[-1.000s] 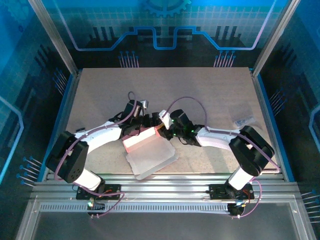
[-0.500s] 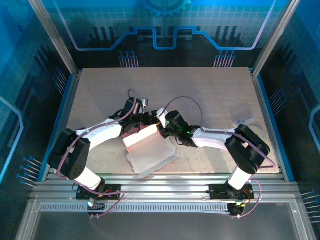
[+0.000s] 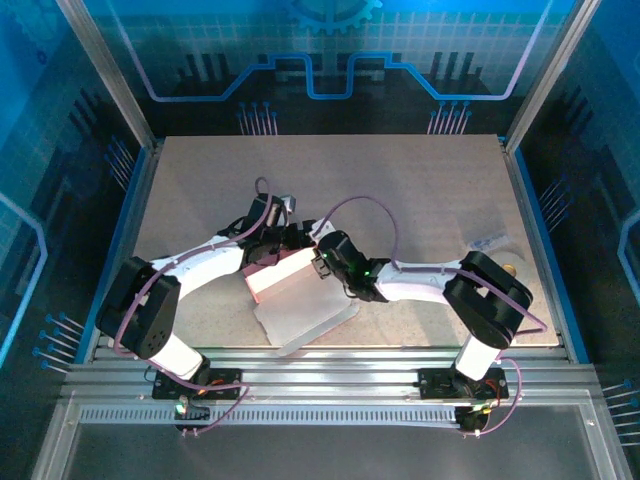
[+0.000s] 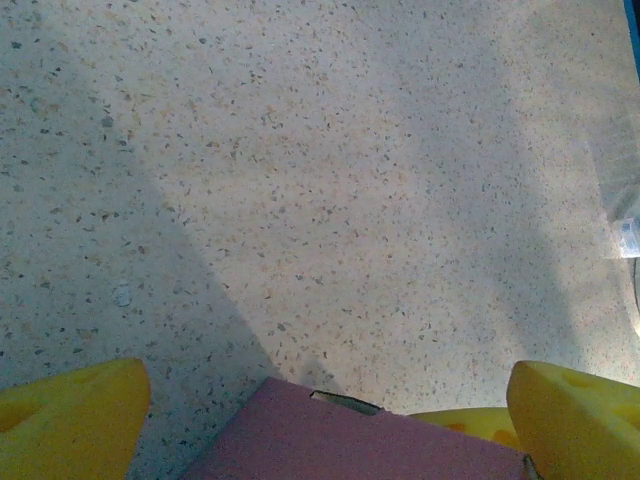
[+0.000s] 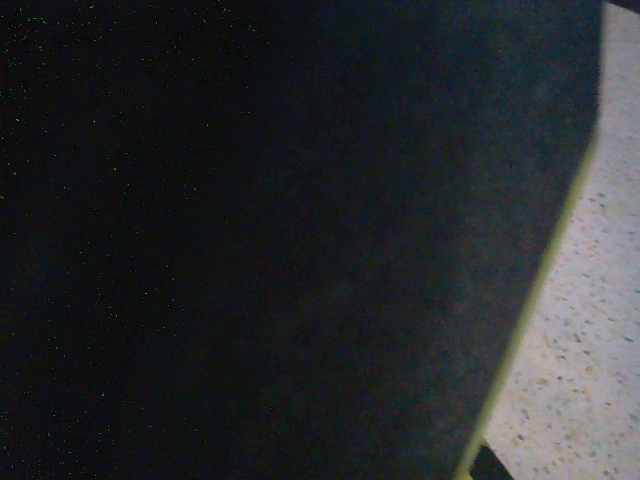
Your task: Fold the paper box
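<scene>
The paper box (image 3: 283, 278) lies left of the table's middle, with a pink wall standing and a pale flap (image 3: 305, 315) spread toward the near edge. My left gripper (image 3: 281, 244) is at the box's far side. In the left wrist view it (image 4: 325, 378) is open, its yellow fingers (image 4: 70, 415) wide apart either side of a pink panel (image 4: 350, 445). My right gripper (image 3: 322, 262) presses against the box's right end. The right wrist view is dark from a surface (image 5: 250, 240) close to the lens, hiding the jaws; they are shut.
A small clear packet (image 3: 488, 242) and a pale round thing (image 3: 512, 268) lie near the table's right edge. The packet's corner (image 4: 625, 235) shows in the left wrist view. Metal rails (image 3: 320, 365) run along the near edge, and blue panels wall the sides.
My right arm has moved slightly toward the far side at the box's right end and its jaws have shut. The left gripper has stayed put at the far side of the box.
</scene>
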Controlling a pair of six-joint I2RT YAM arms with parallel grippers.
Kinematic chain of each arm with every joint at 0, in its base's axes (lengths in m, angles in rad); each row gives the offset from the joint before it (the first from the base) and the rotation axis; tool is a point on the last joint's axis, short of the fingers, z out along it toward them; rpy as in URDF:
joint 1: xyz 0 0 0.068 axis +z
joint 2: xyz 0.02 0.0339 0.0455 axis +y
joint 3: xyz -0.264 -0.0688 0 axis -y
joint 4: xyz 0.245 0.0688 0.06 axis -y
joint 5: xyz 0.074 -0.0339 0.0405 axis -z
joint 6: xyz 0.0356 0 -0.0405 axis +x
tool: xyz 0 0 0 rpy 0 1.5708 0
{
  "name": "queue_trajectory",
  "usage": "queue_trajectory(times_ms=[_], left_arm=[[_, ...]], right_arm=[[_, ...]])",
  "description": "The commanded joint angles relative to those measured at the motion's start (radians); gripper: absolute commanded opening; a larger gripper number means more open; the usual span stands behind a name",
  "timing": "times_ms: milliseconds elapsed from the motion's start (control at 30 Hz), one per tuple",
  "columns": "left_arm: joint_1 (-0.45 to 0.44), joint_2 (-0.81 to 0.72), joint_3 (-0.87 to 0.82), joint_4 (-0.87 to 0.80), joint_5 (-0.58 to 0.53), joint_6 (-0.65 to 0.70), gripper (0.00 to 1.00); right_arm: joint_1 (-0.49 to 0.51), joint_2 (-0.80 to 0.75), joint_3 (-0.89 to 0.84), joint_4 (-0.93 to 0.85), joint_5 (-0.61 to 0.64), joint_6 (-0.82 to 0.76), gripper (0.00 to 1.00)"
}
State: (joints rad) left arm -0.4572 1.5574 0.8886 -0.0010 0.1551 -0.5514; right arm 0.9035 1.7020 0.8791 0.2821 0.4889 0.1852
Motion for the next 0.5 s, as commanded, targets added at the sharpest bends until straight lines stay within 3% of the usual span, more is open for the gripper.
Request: queue_trajectory(times_ms=[0,300,400,467], left_arm=[[-0.041,0.024,0.006,-0.148,0.068,0.036,0.93],[-0.042,0.033,0.023,-0.171,0.062,0.034,0.91],[-0.042,0.040,0.030,-0.176,0.063,0.037,0.91],[-0.043,0.046,0.037,-0.181,0.056,0.041,0.92]], right_arm=[[0.021,0.030,0.055,0.036,0.195,-0.081,0.02],[0.021,0.032,0.064,0.013,0.184,-0.066,0.02],[-0.013,0.026,0.070,-0.006,-0.014,-0.053,0.08],[-0.028,0.018,0.070,-0.032,-0.072,-0.036,0.12]])
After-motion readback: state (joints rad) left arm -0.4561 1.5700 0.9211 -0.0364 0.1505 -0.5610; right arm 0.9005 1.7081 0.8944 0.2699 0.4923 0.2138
